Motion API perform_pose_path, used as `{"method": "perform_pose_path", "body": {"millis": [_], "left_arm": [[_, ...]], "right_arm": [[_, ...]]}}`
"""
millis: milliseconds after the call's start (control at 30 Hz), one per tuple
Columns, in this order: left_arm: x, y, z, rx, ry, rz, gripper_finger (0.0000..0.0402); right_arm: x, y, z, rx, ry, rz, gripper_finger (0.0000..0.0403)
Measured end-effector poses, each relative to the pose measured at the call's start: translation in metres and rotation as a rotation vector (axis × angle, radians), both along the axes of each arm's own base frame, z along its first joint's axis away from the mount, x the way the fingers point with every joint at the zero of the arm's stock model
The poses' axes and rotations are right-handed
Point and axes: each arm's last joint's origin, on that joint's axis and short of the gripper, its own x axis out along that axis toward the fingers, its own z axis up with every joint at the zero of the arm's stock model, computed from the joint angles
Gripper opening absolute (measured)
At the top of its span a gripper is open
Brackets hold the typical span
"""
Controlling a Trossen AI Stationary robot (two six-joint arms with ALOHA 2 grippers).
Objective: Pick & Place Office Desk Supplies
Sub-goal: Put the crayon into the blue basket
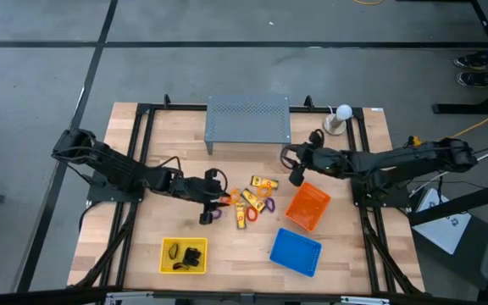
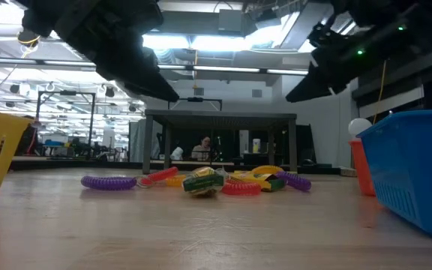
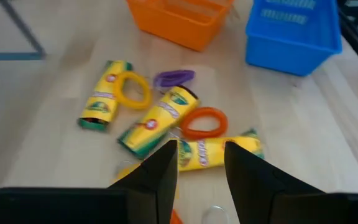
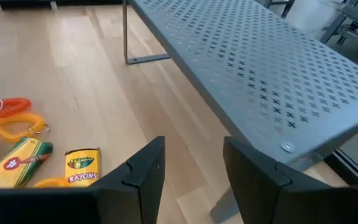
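The desk supplies lie in a loose pile (image 1: 252,202) at mid-table: yellow crayon packets (image 3: 159,118), a yellow loop (image 3: 132,91), a purple loop (image 3: 174,77) and an orange loop (image 3: 202,122). Black clips (image 1: 191,255) lie in the yellow basket (image 1: 167,266). My left gripper (image 1: 218,200) hovers open at the pile's left edge. In its wrist view (image 3: 201,163) one packet (image 3: 219,151) shows past the gap between the fingers. My right gripper (image 1: 296,175) hangs open above bare wood between the grey shelf (image 1: 248,119) and the orange basket (image 1: 308,206), with nothing between its fingers (image 4: 191,165).
A blue basket (image 1: 296,252) stands at the near right, beside the orange one. A white ball on a stand (image 1: 342,113) sits at the far right, next to the shelf. Bare tabletop lies to the left of the pile and along the near edge.
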Motion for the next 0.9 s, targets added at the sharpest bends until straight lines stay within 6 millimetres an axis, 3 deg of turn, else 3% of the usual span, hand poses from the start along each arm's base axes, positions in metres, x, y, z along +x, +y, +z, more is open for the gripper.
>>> {"method": "perform_pose_path", "body": {"millis": [267,400,533,733,900], "left_arm": [[0.015,-0.009,-0.012,0.084,0.045,-0.023,0.0128],[0.029,-0.002,-0.010,-0.032,0.035,0.121,0.0132],[0.038,-0.003,-0.007,-0.092,0.034,0.151,0.0136],[0.033,-0.027,-0.013,0.212,0.069,-0.162,0.0127],[0.030,-0.037,-0.014,0.395,0.064,-0.214,0.0127]], "right_arm": [[0.017,0.002,0.001,0.034,0.019,0.050,0.0165],[0.019,0.002,0.004,0.023,0.017,0.043,0.0165],[0.020,0.001,0.007,-0.005,0.015,0.039,0.0165],[0.021,0.002,0.007,0.010,0.013,0.056,0.0165],[0.021,0.005,0.007,0.022,0.017,0.083,0.0165]]}}
